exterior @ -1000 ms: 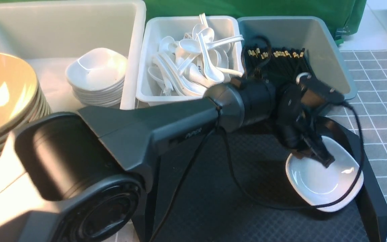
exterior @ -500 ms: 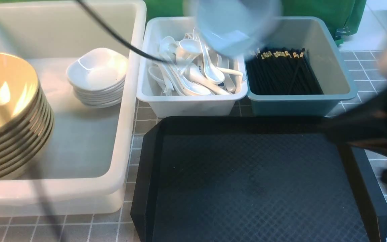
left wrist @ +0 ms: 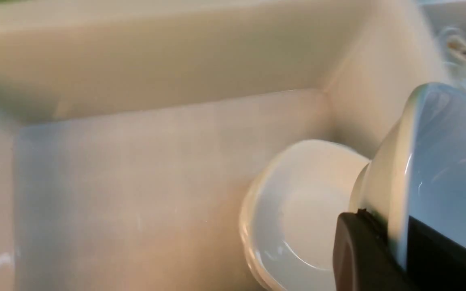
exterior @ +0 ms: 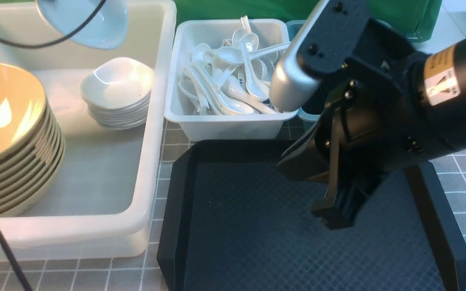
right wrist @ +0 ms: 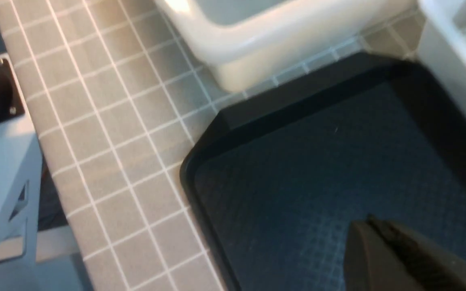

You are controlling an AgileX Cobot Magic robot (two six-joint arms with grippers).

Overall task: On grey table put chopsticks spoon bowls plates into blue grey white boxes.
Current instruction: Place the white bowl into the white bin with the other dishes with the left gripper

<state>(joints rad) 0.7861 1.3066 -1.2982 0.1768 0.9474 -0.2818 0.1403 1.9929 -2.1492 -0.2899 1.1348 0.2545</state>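
Front view catches only the white bowl (exterior: 82, 22) over the milky tub (exterior: 157, 133); left wrist view shows the left gripper (left wrist: 399, 242) clamped on its rim above the stack of small white bowls. The right gripper (exterior: 335, 210) hovers over the black tray (exterior: 249, 226), jaws together.

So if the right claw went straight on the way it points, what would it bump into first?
Most likely the black tray. The right claw is shut, holds nothing and points down at the tray's floor, with nothing showing in between. How high it hangs above the tray is hard to tell.
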